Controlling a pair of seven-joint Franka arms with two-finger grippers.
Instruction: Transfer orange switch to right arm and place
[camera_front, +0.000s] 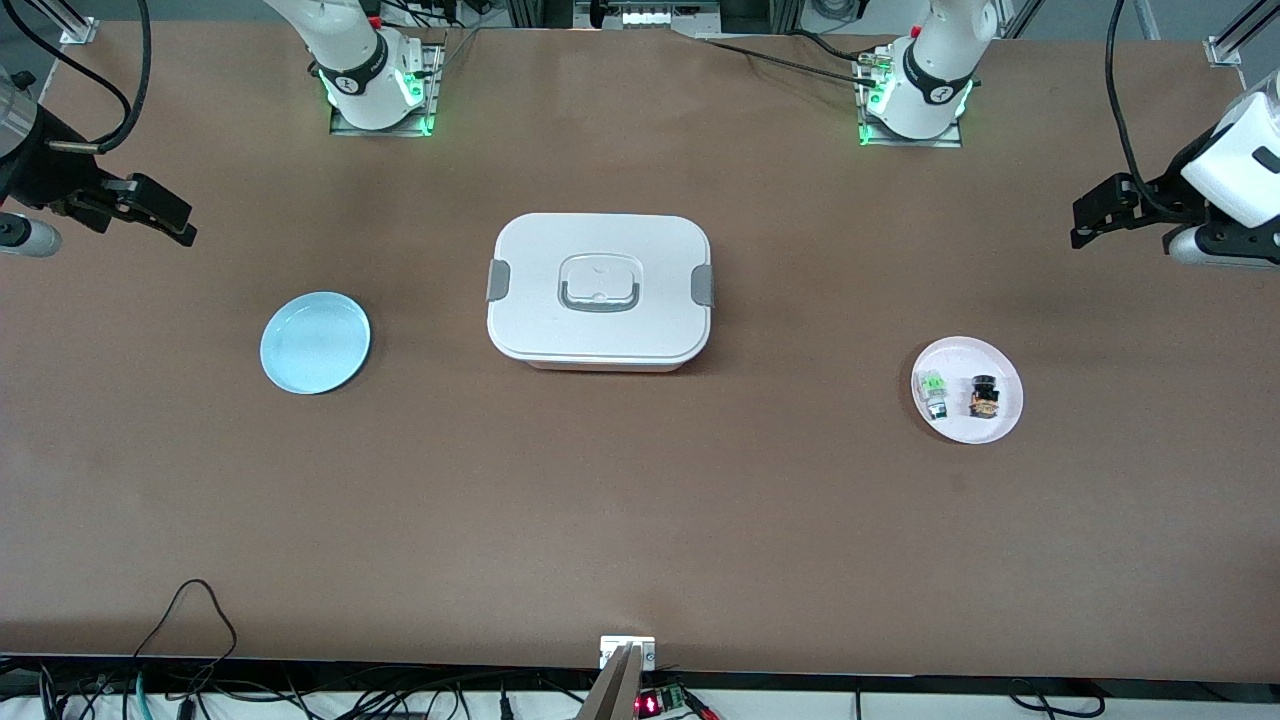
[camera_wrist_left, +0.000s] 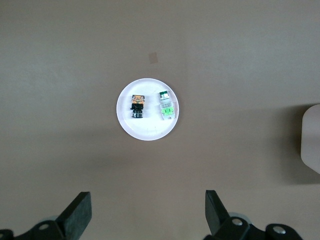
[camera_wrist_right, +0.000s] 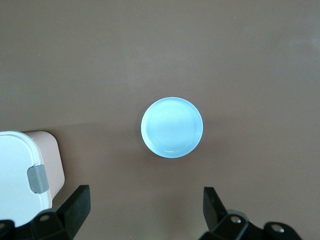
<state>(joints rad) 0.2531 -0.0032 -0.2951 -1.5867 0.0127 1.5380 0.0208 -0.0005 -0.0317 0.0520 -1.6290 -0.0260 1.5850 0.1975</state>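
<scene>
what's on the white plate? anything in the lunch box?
White plate holds the orange switch and a green switch, side by side. The box is lidded, so its contents can't be seen.

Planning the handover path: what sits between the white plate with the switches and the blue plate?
The closed white box, seen in the front view; otherwise bare table.

My left gripper (camera_front: 1100, 215) hangs high over the table's edge at my left arm's end, fingers (camera_wrist_left: 77, 212) spread wide apart. My right gripper (camera_front: 160, 210) hangs over the edge at my right arm's end (same pose, mirrored), fingers (camera_wrist_right: 75, 205) also wide apart, gripping nothing. Both wrists point downward.
</scene>
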